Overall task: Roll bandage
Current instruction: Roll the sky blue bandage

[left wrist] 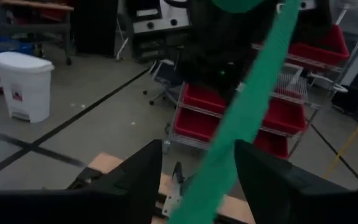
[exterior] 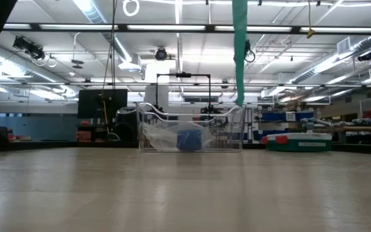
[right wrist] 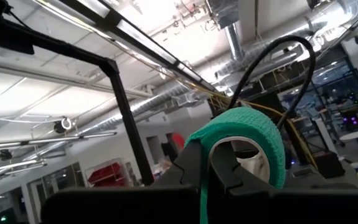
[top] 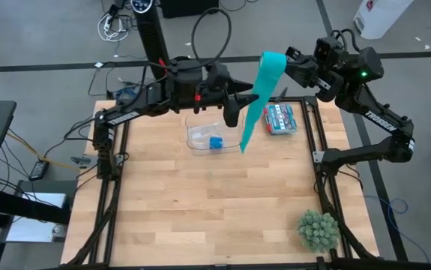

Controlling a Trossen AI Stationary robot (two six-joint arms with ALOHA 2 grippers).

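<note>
The teal-green bandage (top: 258,97) is a long ribbon that hangs high over the table's far side. In the low view its lower end (exterior: 239,100) hangs free above the table. My right gripper (top: 288,66) is shut on its upper end, which curls into a loop. My left gripper (top: 243,103) is open at mid-height of the ribbon. In the left wrist view the ribbon (left wrist: 241,130) runs between its two fingers (left wrist: 141,183). Whether they touch it, I cannot tell. My right gripper holds the bandage's upper end, where the fabric arches in a loop (right wrist: 247,124) over the tips of its fingers (right wrist: 228,165). One strand (right wrist: 202,205) runs down between the fingers. The rest of the ribbon hangs below, clear of the table.
A clear plastic container (top: 200,136) with a blue roll (top: 216,142) stands under the ribbon at the table's far middle. A flat packet of supplies (top: 280,118) lies to its right. A green plant ball (top: 318,229) sits at the near right corner.
</note>
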